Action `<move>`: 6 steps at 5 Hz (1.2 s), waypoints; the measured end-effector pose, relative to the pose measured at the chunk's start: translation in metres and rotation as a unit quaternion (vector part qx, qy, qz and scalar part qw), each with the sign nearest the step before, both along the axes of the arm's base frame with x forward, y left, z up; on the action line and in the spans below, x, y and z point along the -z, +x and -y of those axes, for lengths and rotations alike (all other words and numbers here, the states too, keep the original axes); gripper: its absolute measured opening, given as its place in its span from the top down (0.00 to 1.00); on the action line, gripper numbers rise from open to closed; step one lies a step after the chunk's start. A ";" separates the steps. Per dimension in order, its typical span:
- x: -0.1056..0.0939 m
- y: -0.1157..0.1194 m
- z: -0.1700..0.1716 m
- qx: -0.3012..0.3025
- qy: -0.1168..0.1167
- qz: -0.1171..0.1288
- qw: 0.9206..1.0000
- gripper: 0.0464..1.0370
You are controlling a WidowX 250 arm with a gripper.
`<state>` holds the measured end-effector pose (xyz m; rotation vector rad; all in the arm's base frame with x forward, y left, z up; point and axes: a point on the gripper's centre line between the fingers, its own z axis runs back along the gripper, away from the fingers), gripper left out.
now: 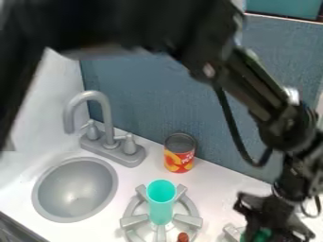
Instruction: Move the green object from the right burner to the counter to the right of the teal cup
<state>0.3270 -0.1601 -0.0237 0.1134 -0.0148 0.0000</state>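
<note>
A tall blue-green cup (161, 208) is seen standing on the grey stove ring (133, 220), near the bottom of the view. Its round open top is turned up, and the same blue-green is seen on its inside walls. Behind it, near the blue wall (151, 90), a tin can (180, 152) is seen upright on the white table (217, 183). It is wrapped in a red and yellow label, and a dark grey top is seen on it. On the left, a round grey sink (74, 190) is set into the table, with a bright shine low in its bowl. Beside it, a grey tap (96, 97) with two knobs is fixed to its base.

The black gripper (276, 230) is seen low on the right, pointed down, right by a green thing (261, 234). How far open the gripper is cannot be told, and whether the green thing is held or just touched cannot be told either.

Most of the green thing is hidden by the gripper, and it is cut off by the bottom edge. A second grey stove ring (232, 232) is partly seen just left of it. A small red-brown thing (183, 237) is cut off at the bottom, in front of the cup, and what it is cannot be made out
</note>
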 end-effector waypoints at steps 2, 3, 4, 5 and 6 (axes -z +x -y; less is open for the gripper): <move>-0.012 0.029 -0.051 -0.080 -0.009 0.031 0.996 0.67; 0.011 0.038 -0.065 -0.096 0.002 0.007 0.995 0.67; 0.033 0.045 -0.064 -0.093 0.010 -0.008 0.996 0.67; 0.050 0.048 -0.064 -0.092 0.014 -0.019 0.995 0.67; 0.053 0.053 -0.063 -0.094 0.016 -0.025 0.995 0.67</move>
